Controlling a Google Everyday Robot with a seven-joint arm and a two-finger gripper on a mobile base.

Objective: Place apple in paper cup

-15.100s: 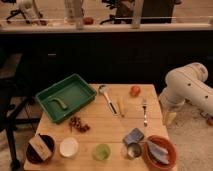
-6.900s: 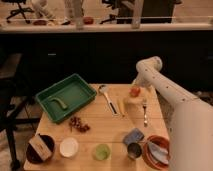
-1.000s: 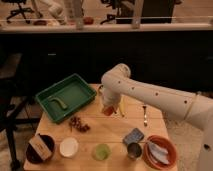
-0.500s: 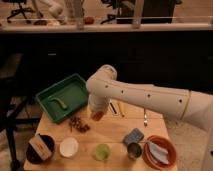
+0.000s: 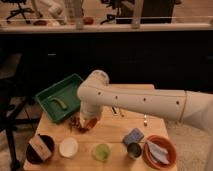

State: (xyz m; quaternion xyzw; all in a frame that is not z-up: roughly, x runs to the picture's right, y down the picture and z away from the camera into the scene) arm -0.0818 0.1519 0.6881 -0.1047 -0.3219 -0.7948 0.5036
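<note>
My gripper [image 5: 90, 121] hangs below the white arm at the middle left of the wooden table [image 5: 115, 131]. It is shut on the apple [image 5: 92, 124], a small red-orange fruit showing just under the wrist. The apple is held well above the table, right beside the dark red grapes [image 5: 76, 123]. The paper cup [image 5: 68, 147], white with a wide mouth, stands upright near the front edge. It is to the front left of the gripper and apart from it. The arm hides most of the fingers.
A green tray [image 5: 60, 95] with a green item lies at the back left. A green translucent cup [image 5: 102, 151], a metal cup [image 5: 133, 150], a blue sponge [image 5: 133, 136] and an orange bowl [image 5: 161, 153] stand along the front. A dark bowl [image 5: 40, 149] is at the front left.
The arm has carried the apple from the table's far right across to the left and forward. In the last second it moved further left and down, towards the grapes and the cups.
</note>
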